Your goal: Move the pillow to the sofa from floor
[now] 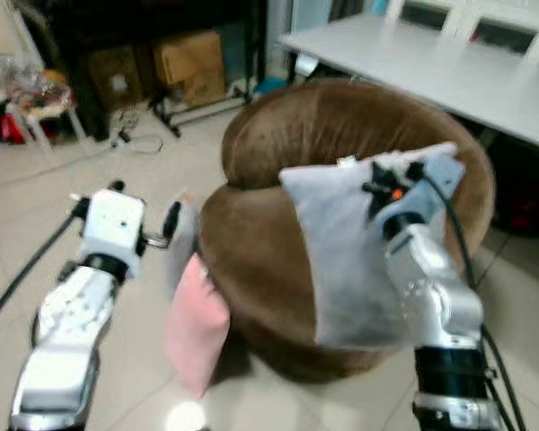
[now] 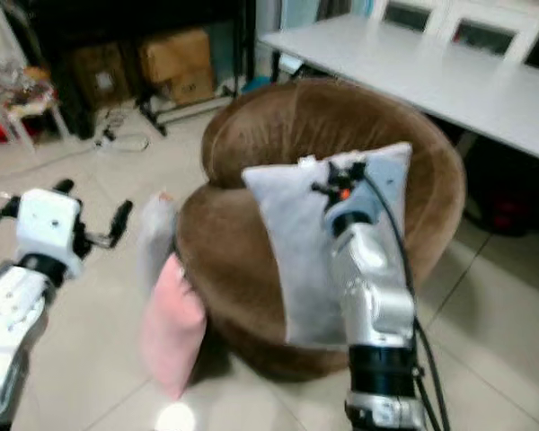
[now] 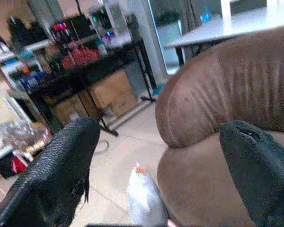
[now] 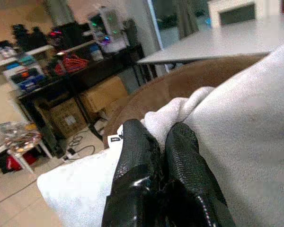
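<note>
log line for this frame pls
right gripper: shut on white pillow, held above brown sofa | left gripper: open, idle | pink pillow: on floor

I see a pink cushion [image 1: 196, 334] leaning at the foot of the seat, with a pale grey cushion [image 1: 181, 235] just behind it. A long white table [image 1: 449, 67] stands beyond. Cardboard boxes [image 1: 190, 63] sit under a dark shelving rack [image 3: 92, 71], cables [image 1: 135, 139] trailing on the tiled floor [image 1: 162, 162].
</note>
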Motion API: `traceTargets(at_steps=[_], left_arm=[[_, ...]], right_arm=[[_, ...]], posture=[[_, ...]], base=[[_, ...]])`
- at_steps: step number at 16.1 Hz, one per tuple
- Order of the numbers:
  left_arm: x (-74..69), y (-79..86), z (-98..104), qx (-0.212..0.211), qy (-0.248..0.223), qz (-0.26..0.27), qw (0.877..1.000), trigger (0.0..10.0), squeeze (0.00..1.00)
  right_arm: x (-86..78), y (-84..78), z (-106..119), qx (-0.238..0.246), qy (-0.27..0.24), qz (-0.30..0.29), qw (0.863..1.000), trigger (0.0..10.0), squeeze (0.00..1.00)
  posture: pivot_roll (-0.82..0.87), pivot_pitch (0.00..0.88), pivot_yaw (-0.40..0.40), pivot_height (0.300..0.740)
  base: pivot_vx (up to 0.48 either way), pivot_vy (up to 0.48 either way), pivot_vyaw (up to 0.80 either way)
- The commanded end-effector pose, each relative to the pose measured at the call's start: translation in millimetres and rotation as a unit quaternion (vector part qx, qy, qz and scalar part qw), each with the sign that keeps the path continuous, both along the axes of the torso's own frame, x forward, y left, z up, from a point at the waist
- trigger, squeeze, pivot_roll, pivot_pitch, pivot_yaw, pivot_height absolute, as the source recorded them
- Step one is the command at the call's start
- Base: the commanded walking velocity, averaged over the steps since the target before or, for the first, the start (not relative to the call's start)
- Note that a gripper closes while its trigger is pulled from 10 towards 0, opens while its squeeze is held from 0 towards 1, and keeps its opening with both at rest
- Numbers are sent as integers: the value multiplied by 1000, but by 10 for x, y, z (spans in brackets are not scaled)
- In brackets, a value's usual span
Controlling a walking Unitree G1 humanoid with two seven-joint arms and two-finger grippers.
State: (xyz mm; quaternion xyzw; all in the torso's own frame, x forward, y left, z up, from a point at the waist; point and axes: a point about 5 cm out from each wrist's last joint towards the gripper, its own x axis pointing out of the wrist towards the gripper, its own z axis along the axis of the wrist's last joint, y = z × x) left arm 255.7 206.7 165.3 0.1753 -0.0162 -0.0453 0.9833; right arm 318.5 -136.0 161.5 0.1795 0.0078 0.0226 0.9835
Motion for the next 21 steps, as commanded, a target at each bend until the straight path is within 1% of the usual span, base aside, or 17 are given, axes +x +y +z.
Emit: traceTargets(at_steps=[1, 5, 7, 13, 15, 16, 17, 19, 21], left_arm=[[-9, -59, -5, -5, 2, -14, 1000, 10000, 0], [-9, -59, -5, -5, 2, -14, 1000, 10000, 0], [-25, -52, -9, -3, 3, -14, 1000, 10000, 0], [-39, -63, -17, -2, 2, -19, 1000, 10000, 0], [-49, -68, -19, -2, 3, -20, 1000, 10000, 0], [-57, -71, -23, -1, 3, -21, 1000, 10000, 0], [-65, -73, -27, -1, 4, -21, 1000, 10000, 0], [-71, -77, -30, -2, 4, -21, 1000, 10000, 0], [-74, -80, -32, -3, 4, -21, 1000, 10000, 0]], right_arm=[[12, -4, 103, -8, -22, 7, 1000, 10000, 0], [12, -4, 103, -8, -22, 7, 1000, 10000, 0], [20, 51, 121, -12, -29, 21, 999, 10000, 0], [18, 123, 101, -18, -24, 48, 998, 10000, 0], [11, 165, 97, -31, -24, 71, 997, 10000, 0], [0, 203, 96, -42, -25, 88, 995, 10000, 0], [-11, 230, 87, -38, -23, 97, 994, 10000, 0], [-21, 257, 66, -32, -18, 108, 993, 10000, 0], [-22, 277, 57, -42, -16, 117, 992, 10000, 0]], posture=[[-17, 0, -34, 740], [-17, 0, -34, 740], [-11, 0, -41, 740], [-4, 0, -51, 740], [-1, 0, -54, 740], [2, 0, -57, 740], [3, 0, -59, 740], [4, 0, -61, 740], [1, 0, -61, 740]], base=[[311, 0, -800], [311, 0, -800], [302, 0, 0], [299, 0, 0], [292, 0, 0], [289, 0, 800], [289, 0, 800], [289, 0, 0], [292, 0, 0]])
